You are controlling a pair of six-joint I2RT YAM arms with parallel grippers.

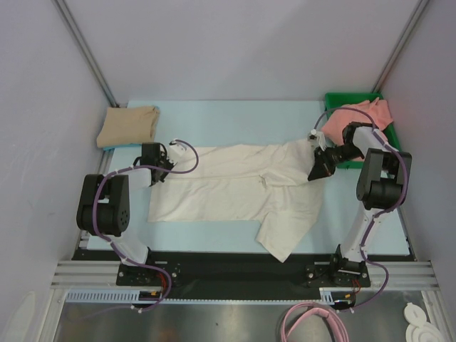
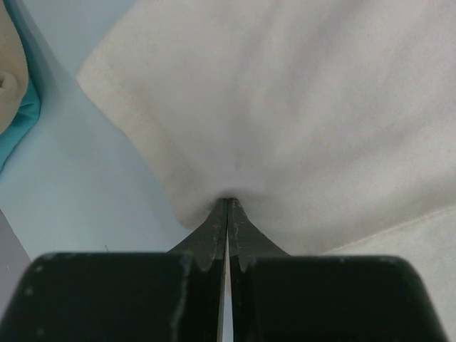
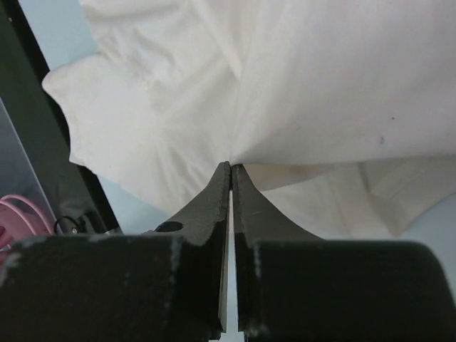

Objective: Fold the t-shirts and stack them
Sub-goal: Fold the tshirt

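Observation:
A cream-white t-shirt (image 1: 235, 189) lies spread across the light blue table, one sleeve hanging toward the front edge. My left gripper (image 1: 161, 171) is shut on its left edge; the cloth (image 2: 285, 114) puckers at the fingertips (image 2: 229, 202). My right gripper (image 1: 316, 171) is shut on the shirt's right end, the cream fabric (image 3: 320, 85) pinched at its tips (image 3: 231, 166). A tan-beige t-shirt (image 1: 128, 126) sits folded at the far left. A salmon-pink t-shirt (image 1: 360, 114) lies bunched in the green tray (image 1: 353, 98) at the far right.
Grey walls enclose the table on the left, back and right. The tan shirt rests on a teal cloth (image 2: 21, 121). A black rail (image 1: 235, 267) runs along the near edge, with a pink cable coil (image 1: 313, 320) below it.

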